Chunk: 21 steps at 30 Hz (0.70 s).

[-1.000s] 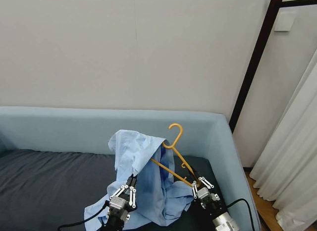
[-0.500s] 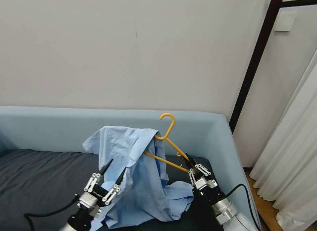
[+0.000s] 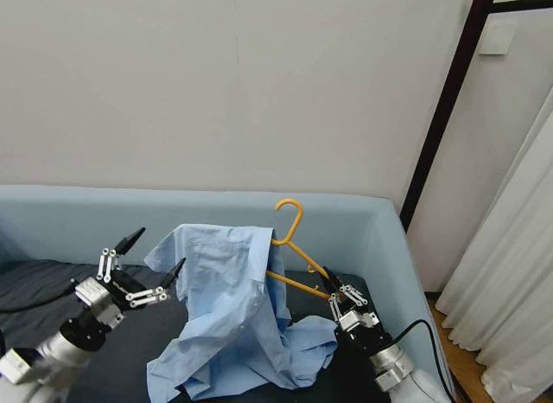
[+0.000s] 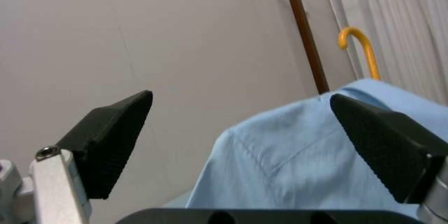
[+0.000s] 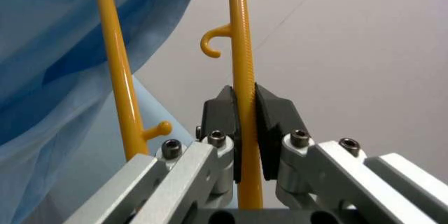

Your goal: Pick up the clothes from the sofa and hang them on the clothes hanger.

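Head view is showing the blue shirt [image 3: 226,303] draping over the far end of the yellow hanger [image 3: 300,217], with its tail pooling on the dark seat of the sofa [image 3: 78,214]. The dressing step is looking only partly made, since the hanger's near arm is running bare down to the right gripper [image 3: 341,297].

To do this well, I am judging that the right arm should be holding the hanger steady and raised, hook uppermost. The left side should be taking cloth high up, close to the collar and shoulder seam rather than at the hem. A pull from low down is likely to be dragging the shirt off the end it is already covering. The draw should be going along the bare arm and gently, as thin cloth of this kind is probably sliding easily on a smooth bar.

The left gripper [image 3: 161,247] is hovering above the seat just beside the shirt's left edge, apart from the cloth, with its fingers spread wide and gripping nothing. In the left wrist view its two dark pads [image 4: 112,140] are framing the shirt's shoulder farther off, with the hook rising behind it.

The right gripper is held well above the seat at the sofa's right end. In the right wrist view its pads are pinching tight on one yellow bar — the second bar is passing beside them untouched.
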Available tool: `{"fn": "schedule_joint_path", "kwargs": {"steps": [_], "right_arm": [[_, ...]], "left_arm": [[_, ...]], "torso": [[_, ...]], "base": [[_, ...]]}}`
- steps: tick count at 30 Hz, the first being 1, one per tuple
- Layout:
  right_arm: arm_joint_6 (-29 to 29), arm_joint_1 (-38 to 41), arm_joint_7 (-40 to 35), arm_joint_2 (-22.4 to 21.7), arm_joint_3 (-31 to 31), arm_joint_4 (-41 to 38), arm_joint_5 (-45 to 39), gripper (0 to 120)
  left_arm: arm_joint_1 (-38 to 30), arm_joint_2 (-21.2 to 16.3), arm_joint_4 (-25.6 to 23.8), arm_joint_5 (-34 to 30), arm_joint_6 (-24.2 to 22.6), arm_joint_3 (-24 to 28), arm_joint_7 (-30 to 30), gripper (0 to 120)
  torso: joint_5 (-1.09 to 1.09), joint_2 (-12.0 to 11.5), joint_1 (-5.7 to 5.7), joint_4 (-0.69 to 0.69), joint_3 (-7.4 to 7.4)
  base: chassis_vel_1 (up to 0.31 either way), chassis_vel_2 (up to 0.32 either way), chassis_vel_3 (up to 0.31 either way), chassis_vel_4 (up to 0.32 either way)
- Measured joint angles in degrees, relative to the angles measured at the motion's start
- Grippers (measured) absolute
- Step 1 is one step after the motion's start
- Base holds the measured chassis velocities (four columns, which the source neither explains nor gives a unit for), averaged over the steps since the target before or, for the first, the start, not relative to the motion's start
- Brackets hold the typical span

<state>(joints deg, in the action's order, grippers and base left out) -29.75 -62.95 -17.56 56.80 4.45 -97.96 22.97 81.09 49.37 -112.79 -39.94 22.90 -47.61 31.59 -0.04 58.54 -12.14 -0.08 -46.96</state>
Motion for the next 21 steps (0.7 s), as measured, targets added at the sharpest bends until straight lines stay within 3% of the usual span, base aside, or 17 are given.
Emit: {"fn": "schedule_joint_path", "kwargs": {"steps": [4,11,14,21], "right_arm": [[-1.11,0.10,0.63,0.08,0.04,-0.12,0.11,5],[-2.80,1.98,2.07,-0.54,0.10,0.78,-0.76,5],[-3.41,2.28,2.99,-1.12,0.53,0.67,-1.01,5],[-4.49,2.18,3.79,-0.67,0.79,-0.13,-0.88,5]], "left_arm": [[-5.01,-3.41,7.31,-1.46,-2.47,3.01,6.08,100],[-9.17,-4.82,13.49,-3.14,-4.35,5.15,12.91,98],[-13.85,-5.95,17.74,-4.26,-6.04,6.59,17.19,96],[-17.39,-5.81,22.02,-4.26,-7.14,8.22,21.92,76]], "torso": [[-0.01,0.00,0.00,0.00,0.00],[0.00,0.00,0.00,0.05,0.00],[0.01,0.00,0.00,-0.02,0.00],[0.01,0.00,0.00,0.02,0.00]], "base": [[0.000,0.000,0.000,0.000],[0.000,0.000,0.000,0.000],[0.000,0.000,0.000,0.000],[0.000,0.000,0.000,0.000]]}}
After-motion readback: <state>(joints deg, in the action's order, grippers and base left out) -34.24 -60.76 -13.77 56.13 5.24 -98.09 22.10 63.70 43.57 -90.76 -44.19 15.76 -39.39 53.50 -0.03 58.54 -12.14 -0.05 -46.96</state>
